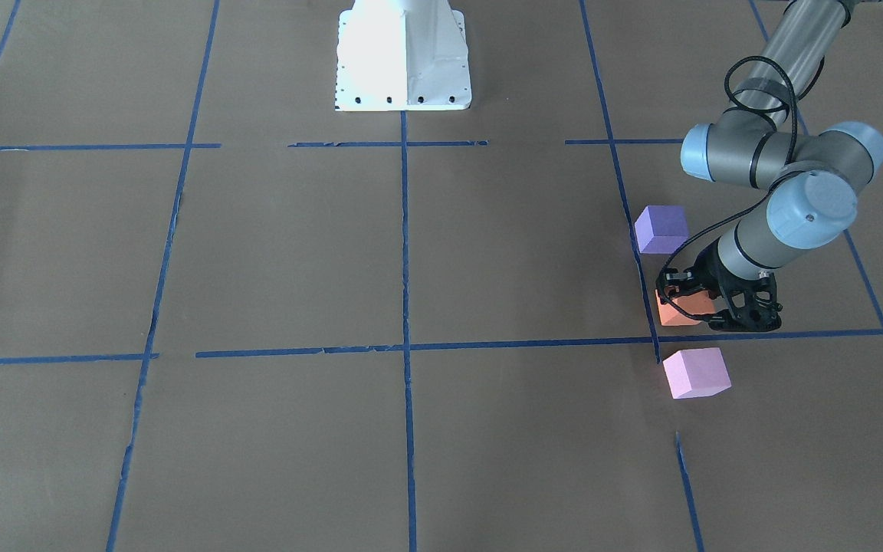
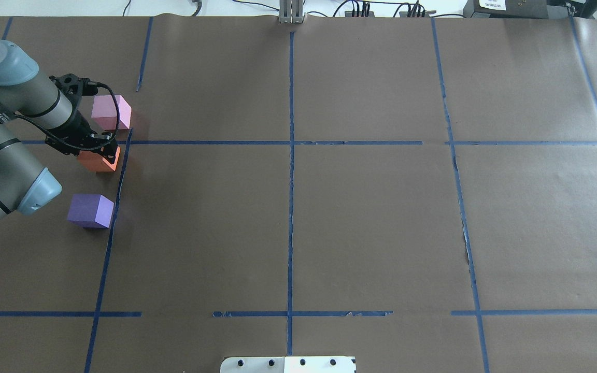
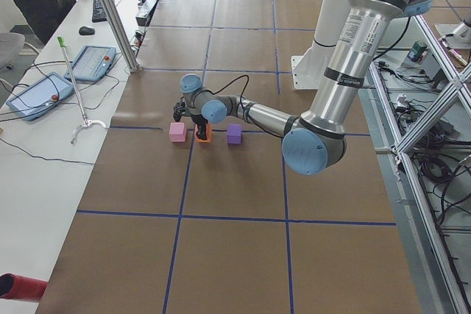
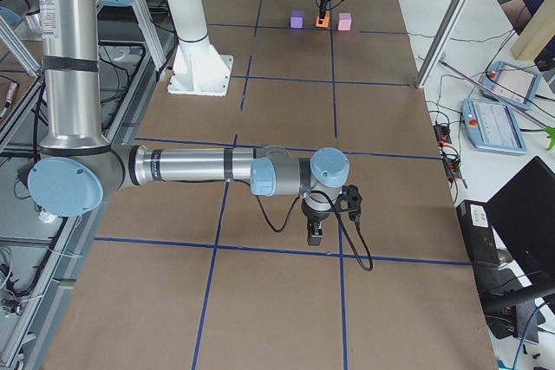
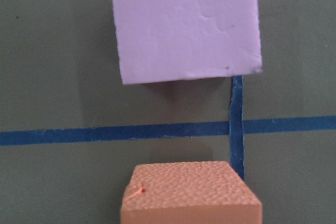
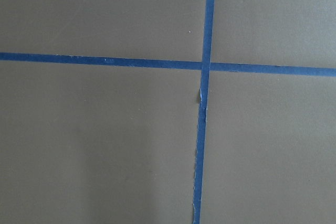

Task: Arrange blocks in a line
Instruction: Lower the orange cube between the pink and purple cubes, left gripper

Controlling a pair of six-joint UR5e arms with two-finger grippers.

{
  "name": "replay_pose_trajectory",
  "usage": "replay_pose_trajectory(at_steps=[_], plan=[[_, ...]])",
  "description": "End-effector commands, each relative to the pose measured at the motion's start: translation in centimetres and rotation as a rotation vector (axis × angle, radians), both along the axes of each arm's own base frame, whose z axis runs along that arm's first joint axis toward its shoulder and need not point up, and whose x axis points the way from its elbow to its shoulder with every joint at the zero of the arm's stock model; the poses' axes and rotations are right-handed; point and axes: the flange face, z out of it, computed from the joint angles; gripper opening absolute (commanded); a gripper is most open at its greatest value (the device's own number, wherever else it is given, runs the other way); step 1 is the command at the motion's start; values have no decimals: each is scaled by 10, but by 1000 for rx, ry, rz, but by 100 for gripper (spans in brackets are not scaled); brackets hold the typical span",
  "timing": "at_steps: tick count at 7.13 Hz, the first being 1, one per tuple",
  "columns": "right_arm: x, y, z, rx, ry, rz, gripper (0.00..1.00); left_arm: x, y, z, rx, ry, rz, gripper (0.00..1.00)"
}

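Observation:
The three blocks lie in a short row at the table's left end. The pink block (image 2: 111, 112) is farthest, the orange block (image 2: 97, 160) is in the middle, and the purple block (image 2: 90, 210) is nearest. My left gripper (image 2: 102, 152) stands over the orange block with its fingers around it, and it looks shut on it at table level. The left wrist view shows the orange block (image 5: 190, 192) close below and the pink block (image 5: 186, 24) beyond a blue tape cross. My right gripper (image 4: 314, 236) points down at the table far from the blocks. I cannot tell whether it is open or shut.
Brown paper with a grid of blue tape lines (image 2: 290, 155) covers the table. The white robot base (image 1: 403, 57) stands at the robot's side of the table. An operator and tablets are beyond the left end in the exterior left view.

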Motion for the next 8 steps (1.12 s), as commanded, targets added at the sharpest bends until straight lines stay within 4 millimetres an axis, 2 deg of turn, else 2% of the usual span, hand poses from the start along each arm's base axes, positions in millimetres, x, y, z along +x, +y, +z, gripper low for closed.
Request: replay_pose_trajectory(at_steps=[1, 8], plan=[[0, 0, 0, -2, 0, 0, 100, 0, 0, 1, -3, 2, 1, 32], [0, 0, 0, -2, 0, 0, 100, 3, 1, 5, -11, 20, 12, 33]])
